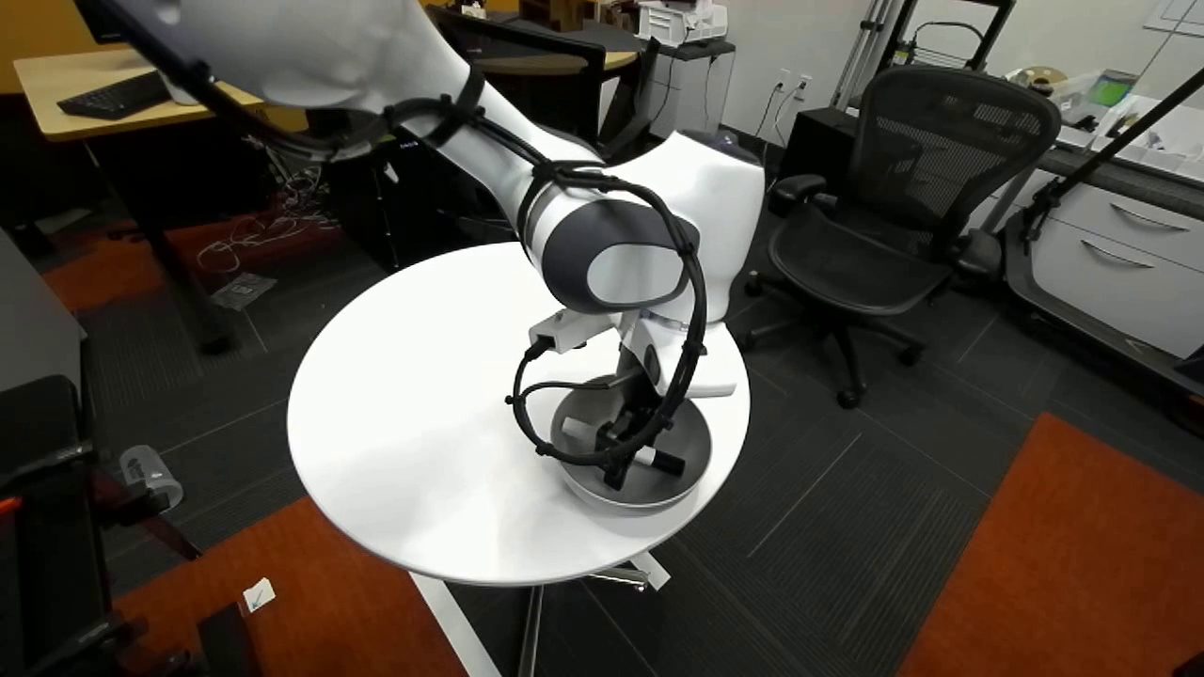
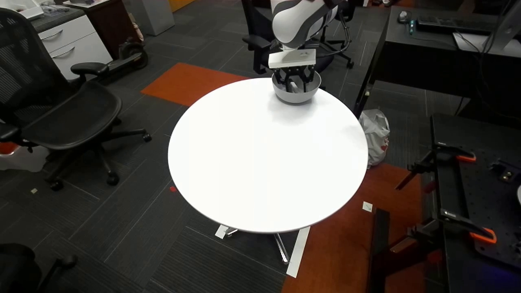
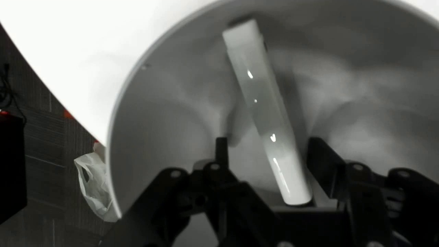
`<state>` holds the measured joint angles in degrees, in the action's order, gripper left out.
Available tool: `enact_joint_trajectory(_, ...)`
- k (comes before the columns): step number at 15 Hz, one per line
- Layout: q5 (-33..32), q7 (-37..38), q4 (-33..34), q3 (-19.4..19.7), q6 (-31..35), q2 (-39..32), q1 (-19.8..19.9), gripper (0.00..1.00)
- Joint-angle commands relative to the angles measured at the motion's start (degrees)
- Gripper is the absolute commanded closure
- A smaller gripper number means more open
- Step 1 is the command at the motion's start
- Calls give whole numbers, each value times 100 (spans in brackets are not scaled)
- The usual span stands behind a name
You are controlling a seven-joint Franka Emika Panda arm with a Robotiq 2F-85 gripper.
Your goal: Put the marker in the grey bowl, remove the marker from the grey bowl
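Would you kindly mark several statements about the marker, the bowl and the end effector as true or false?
1. The marker lies inside the grey bowl. True.
2. The end effector reaches down into the bowl. True.
3. Its jaws are clamped shut on the marker. False: they stand open, with a visible gap beside the marker.
4. The bowl rests on the round white table. True.
5. It sits at the middle of the table. False: it is near the edge in both exterior views.

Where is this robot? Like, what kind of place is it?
Probably an office, maybe one used as a robot lab: there's a wheeled mesh chair, a keyboard on a desk, and white drawers.
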<state>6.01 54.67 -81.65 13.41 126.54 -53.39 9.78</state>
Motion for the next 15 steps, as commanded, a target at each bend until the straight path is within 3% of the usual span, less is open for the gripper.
enact_joint_trajectory(1, 118, 159, 281, 27, -247, -129, 22, 69)
enact_joint_trajectory(5, 107, 221, 79, 66, -129, 67, -10, 98)
enact_joint_trajectory(15, -262, 232, -1490, 324, 370, 1858, -379, 95)
